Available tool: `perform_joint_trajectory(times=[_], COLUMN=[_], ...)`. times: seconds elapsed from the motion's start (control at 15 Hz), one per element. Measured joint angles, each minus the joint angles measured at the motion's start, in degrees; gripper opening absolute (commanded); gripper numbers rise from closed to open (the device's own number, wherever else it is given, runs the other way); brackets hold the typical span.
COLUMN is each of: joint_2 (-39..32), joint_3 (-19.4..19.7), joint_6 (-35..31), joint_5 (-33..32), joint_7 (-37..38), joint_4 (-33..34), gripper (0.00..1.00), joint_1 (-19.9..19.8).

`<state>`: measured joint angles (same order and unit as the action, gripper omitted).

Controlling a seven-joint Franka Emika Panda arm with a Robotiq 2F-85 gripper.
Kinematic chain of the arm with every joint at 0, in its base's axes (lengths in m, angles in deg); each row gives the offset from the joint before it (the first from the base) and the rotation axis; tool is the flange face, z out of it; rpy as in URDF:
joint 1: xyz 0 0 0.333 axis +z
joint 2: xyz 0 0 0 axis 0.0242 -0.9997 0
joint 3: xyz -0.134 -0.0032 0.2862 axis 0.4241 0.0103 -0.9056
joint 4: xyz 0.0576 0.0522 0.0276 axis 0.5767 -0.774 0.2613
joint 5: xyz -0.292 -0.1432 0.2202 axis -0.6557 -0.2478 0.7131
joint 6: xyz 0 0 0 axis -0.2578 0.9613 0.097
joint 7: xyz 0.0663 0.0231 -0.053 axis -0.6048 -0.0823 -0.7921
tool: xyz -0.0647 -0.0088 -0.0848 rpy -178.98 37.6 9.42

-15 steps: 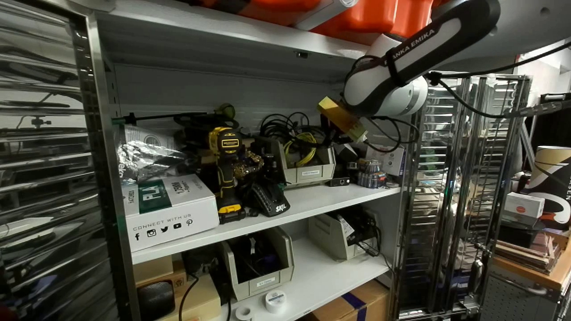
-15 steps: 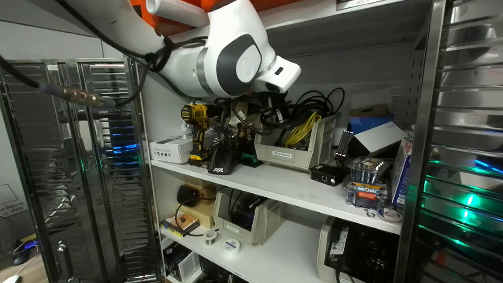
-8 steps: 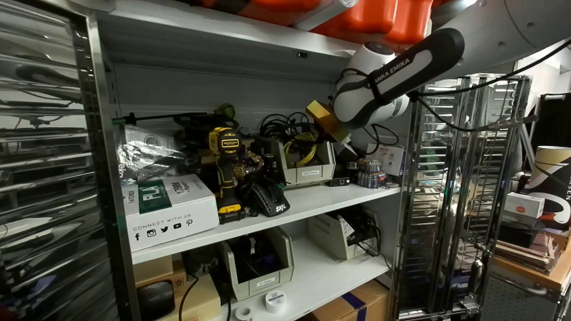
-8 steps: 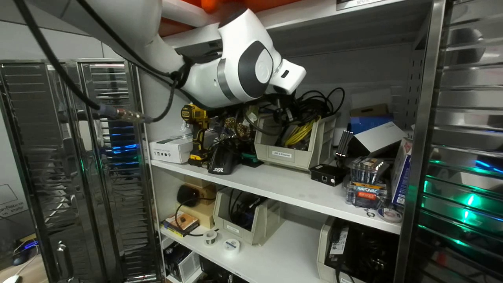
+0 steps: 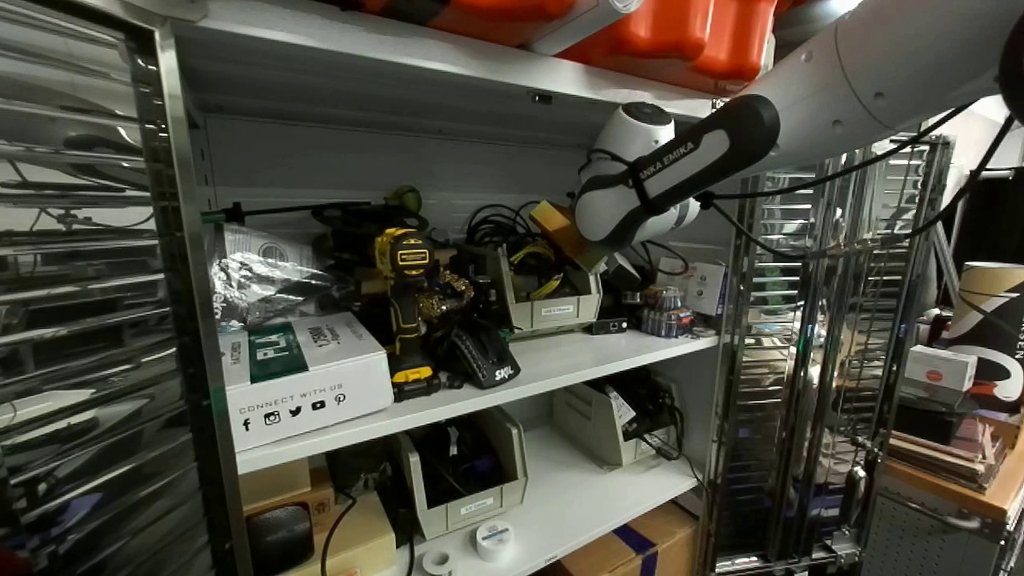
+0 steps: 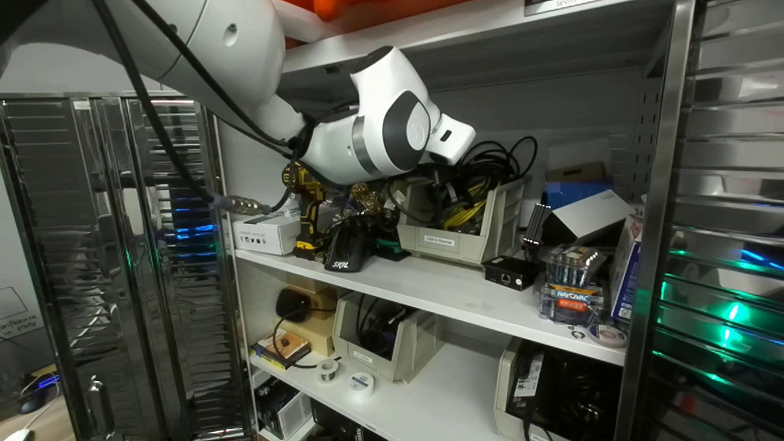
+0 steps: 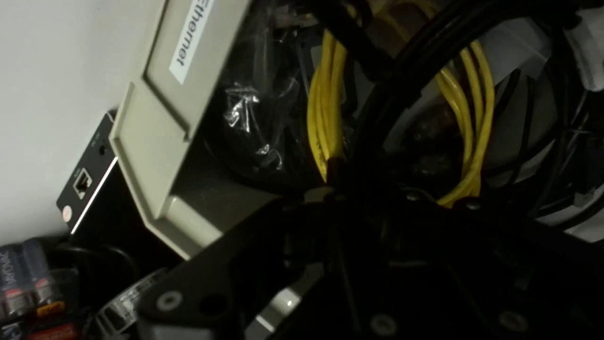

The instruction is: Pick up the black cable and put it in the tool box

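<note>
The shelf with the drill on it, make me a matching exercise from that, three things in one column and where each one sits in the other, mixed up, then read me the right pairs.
Things:
1. Black cables
2. Drill
3. Black box with a port

Places:
A. Standing upright beside the white PLA box
B. Between the labelled bin and the batteries
C. Looping up above that bin's rim

Right pairs: 1-C, 2-A, 3-B.
</note>
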<state>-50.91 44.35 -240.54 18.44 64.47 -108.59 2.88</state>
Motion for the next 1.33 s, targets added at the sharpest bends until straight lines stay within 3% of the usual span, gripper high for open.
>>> perform_joint_trajectory(times=[0.47, 0.93, 1.07, 1.33], joint_2=[1.52, 15.11, 19.24, 28.58], joint_3=[-0.37, -4.95, -5.39, -3.64], joint_6=[0.02, 2.84, 9.09, 30.14], joint_5=[2.64, 15.79, 20.21, 23.63], joint_7=[-9.18, -31.44, -38.7, -49.37], joint_4=[-1.94, -16.43, -20.91, -25.93], gripper=[0.99, 1.0, 0.99, 1.0], joint_1=[-0.22, -3.22, -4.09, -6.77])
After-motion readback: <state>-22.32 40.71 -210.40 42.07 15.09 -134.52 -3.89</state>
